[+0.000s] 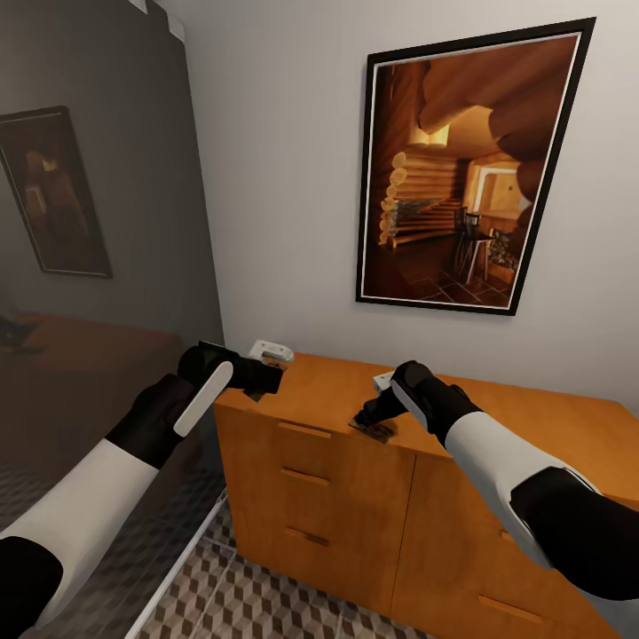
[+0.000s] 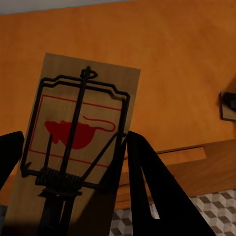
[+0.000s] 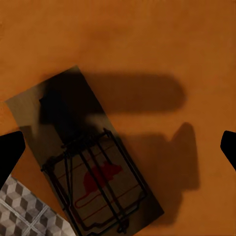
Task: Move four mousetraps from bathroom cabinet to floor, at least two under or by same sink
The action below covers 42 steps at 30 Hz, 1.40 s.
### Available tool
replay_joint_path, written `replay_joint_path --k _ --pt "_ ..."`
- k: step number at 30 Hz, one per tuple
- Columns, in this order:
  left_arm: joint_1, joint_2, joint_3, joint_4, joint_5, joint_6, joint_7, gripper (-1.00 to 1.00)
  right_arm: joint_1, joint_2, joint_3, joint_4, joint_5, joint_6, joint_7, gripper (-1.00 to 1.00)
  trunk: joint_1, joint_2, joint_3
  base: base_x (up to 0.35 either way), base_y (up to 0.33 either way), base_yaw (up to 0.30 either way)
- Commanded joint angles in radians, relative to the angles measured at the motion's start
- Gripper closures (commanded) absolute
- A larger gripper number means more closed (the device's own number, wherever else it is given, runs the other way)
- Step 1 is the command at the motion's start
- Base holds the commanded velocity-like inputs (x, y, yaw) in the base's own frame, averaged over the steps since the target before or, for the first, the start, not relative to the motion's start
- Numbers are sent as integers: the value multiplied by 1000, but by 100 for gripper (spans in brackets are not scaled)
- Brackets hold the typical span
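Note:
The orange-brown cabinet [image 1: 337, 479] stands against the white wall. My left gripper [image 1: 266, 377] hovers over its left front corner, shut on a mousetrap [image 2: 83, 128], a tan board with a black wire spring and a red mouse print, held between the black fingers [image 2: 147, 187]. My right gripper [image 1: 368, 413] is just above the cabinet's front edge, open, its fingertips [image 3: 10, 152] far apart. Under it a second mousetrap [image 3: 98, 177] lies flat on the cabinet top [image 3: 147, 44], one corner reaching the edge; it also shows as a dark patch [image 1: 373, 430]. Cube-patterned floor [image 1: 266, 595] lies below.
A large framed cabin picture [image 1: 470, 169] hangs above the cabinet. A dark reflective panel [image 1: 89, 266] with a white bottom rail [image 1: 177, 568] borders the left side. A small white piece [image 1: 271, 351] sits on each of my grippers.

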Motion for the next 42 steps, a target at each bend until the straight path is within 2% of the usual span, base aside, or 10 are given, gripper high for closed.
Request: replay_joint_path --k 1,16,28,42 --pt "-1 1 -2 -1 -5 3 -2 100 -1 -1 6 0 -6 3 0 -100 0 -1 -1 0 0 0" --pt "-1 1 -2 -2 -5 3 -2 100 -1 -1 3 2 -12 2 8 -100 0 -1 -1 0 0 0" --pt "-1 1 -2 -2 -5 3 -2 100 -1 -5 4 4 -12 3 89 -100 0 -1 -1 0 0 0" --pt "-1 1 -2 -2 -5 3 -2 100 -1 -6 4 4 -11 2 104 -100 0 -1 -1 0 0 0"
